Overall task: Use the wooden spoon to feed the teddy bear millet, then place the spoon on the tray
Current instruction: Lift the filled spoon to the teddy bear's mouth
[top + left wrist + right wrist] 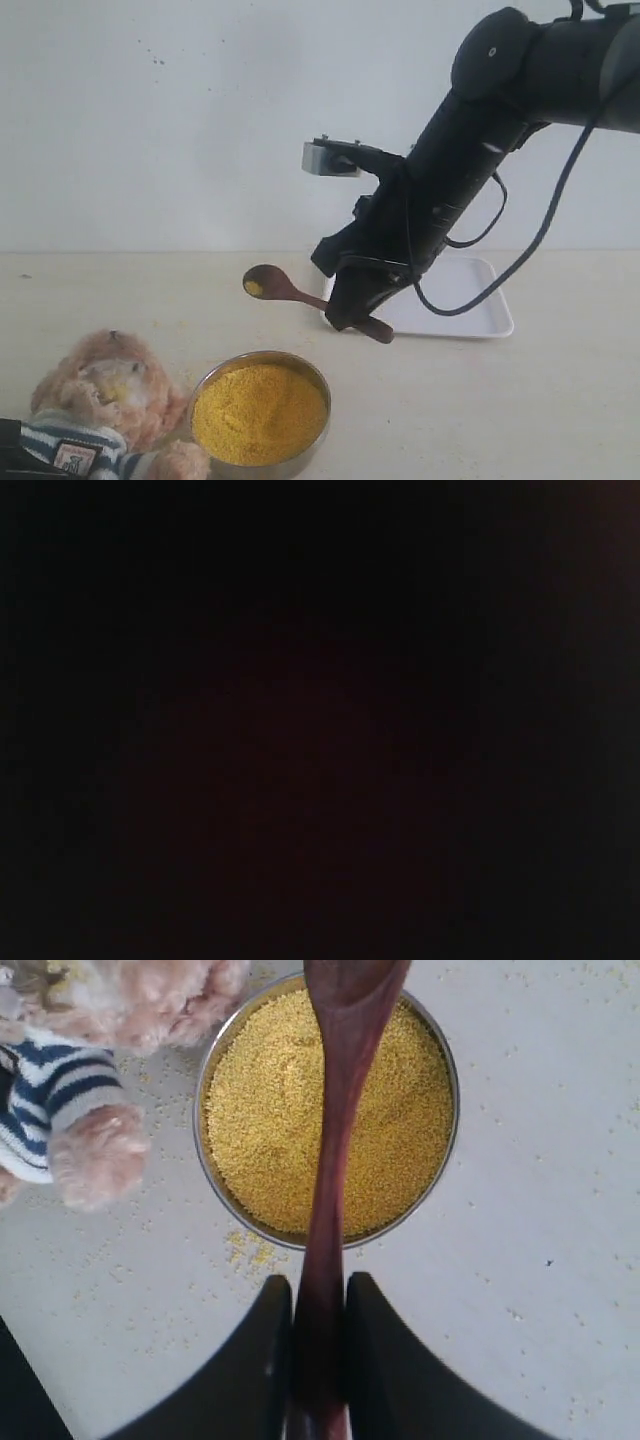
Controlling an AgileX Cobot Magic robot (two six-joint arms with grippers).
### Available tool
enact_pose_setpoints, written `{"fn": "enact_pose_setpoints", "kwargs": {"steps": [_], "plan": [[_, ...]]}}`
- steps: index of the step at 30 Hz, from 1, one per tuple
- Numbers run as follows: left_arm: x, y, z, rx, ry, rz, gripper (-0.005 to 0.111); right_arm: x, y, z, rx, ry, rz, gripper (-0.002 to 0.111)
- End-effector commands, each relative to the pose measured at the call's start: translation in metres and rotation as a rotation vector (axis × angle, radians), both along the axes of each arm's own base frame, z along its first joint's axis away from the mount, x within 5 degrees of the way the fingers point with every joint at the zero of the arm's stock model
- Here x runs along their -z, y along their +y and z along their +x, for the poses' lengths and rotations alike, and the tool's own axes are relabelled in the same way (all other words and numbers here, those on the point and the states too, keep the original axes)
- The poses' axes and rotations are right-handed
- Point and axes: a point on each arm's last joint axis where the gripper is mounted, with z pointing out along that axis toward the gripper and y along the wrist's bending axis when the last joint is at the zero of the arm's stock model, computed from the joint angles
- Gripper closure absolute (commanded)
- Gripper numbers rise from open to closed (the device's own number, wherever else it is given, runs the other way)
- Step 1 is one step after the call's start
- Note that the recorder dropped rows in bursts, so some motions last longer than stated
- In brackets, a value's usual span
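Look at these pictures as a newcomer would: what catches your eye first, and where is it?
The bright yellow millet filling the steel bowl low in the exterior view stands out most, with the teddy bear right beside it on the left. Above them, the right gripper is shut on the handle of the wooden spoon, which carries a few grains. The white tray lies further back on the right.
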Motion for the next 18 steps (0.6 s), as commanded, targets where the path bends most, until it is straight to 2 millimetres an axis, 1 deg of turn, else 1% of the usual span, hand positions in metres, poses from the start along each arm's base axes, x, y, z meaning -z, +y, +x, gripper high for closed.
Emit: {"fn": "enact_pose_setpoints", "kwargs": {"steps": [1,2,4,6,8,11,13,16,18], "plan": [[-0.005,-0.004,0.0,0.0,-0.011,-0.059,0.103,-0.008,0.018,-0.016,-0.043,-0.001,0.02,0.108],[-0.005,-0.004,-0.001,0.001,-0.011,-0.061,0.103,-0.008,0.032,-0.027,-0.098,-0.007,0.018,0.108],[-0.005,-0.004,-0.001,0.001,-0.011,-0.061,0.103,-0.008,0.054,-0.046,-0.192,-0.019,0.02,0.108],[-0.005,-0.005,-0.001,0.008,-0.014,-0.066,0.103,-0.008,0.064,-0.056,-0.271,-0.046,0.017,0.108],[-0.005,-0.005,-0.001,0.007,-0.014,-0.069,0.103,-0.008,0.07,-0.062,-0.323,-0.065,0.02,0.108],[-0.005,-0.005,-0.001,0.007,-0.014,-0.069,0.103,-0.007,0.08,-0.065,-0.356,-0.145,0.018,0.108],[-0.005,-0.005,-0.001,0.005,-0.014,-0.07,0.103,-0.003,0.087,-0.067,-0.393,-0.255,-0.066,0.108],[-0.005,-0.005,-0.001,0.005,-0.014,-0.07,0.103,-0.003,0.111,-0.082,-0.412,-0.448,-0.157,0.108],[-0.006,-0.005,-0.001,0.006,-0.014,-0.071,0.103,-0.003,0.118,-0.089,-0.423,-0.512,-0.2,0.108]]}}
